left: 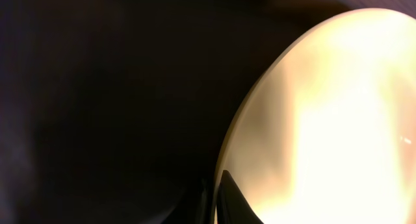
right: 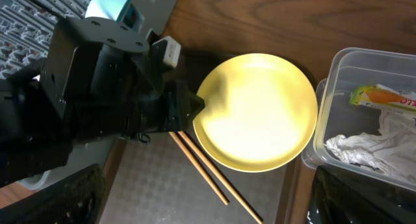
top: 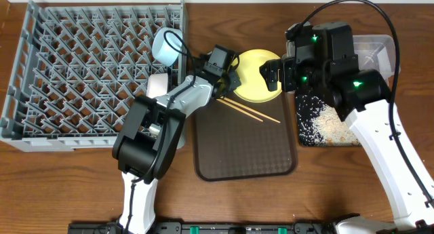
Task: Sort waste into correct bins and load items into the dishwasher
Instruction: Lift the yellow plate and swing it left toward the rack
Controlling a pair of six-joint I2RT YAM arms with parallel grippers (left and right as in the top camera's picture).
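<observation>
The round yellow plate [top: 261, 74] lies at the brown tray's far edge. My left gripper [top: 229, 81] is shut on its left rim; in the left wrist view the two fingers [left: 214, 195] pinch the plate edge [left: 312, 120]. My right gripper [top: 273, 74] hovers over the plate's right side, open and empty [right: 214, 204]. The plate also shows in the right wrist view [right: 257, 113]. Two wooden chopsticks [top: 249, 112] lie on the tray [right: 205, 169]. The grey dish rack [top: 88, 64] holds a light blue bowl [top: 167, 45]. A white dish [top: 157, 85] sits by the rack's edge, partly hidden.
The brown serving tray [top: 244, 149] is in the middle. A black tray [top: 324, 125] with rice scraps sits on the right. Behind it, the clear tub [top: 378, 49] holds the wrapper [right: 385, 97] and tissue [right: 364, 149]. My left arm crosses the rack's right edge.
</observation>
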